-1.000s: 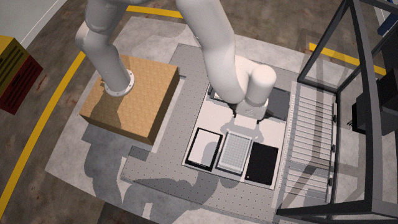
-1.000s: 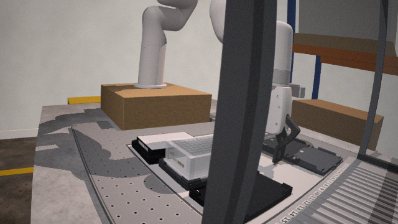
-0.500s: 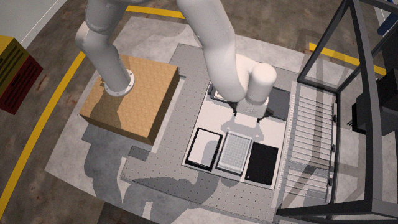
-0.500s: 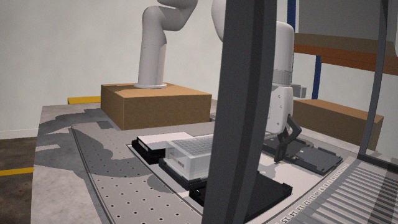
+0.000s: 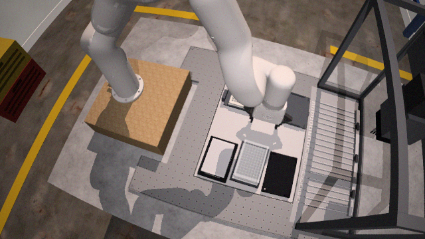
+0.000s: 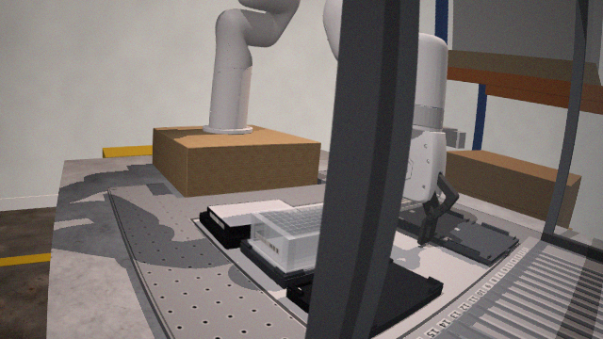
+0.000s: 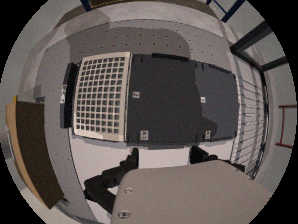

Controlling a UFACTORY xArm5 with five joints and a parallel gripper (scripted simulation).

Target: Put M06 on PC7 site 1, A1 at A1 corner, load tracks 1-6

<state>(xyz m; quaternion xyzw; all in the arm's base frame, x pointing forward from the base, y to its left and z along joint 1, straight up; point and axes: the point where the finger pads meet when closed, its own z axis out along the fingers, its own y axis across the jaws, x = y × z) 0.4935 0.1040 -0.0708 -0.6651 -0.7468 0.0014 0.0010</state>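
Grey bench and white apron are seen below the arm. M06 is already laid on carrier PC7 — beside the handle end. Gripper is held wide open, gripping nothing. Next — PC7 is probably to be pushed toward the rails.

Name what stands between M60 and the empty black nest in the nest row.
The deep-well block M09 stands between M60 and the empty nest S3. The top view shows it plainly.
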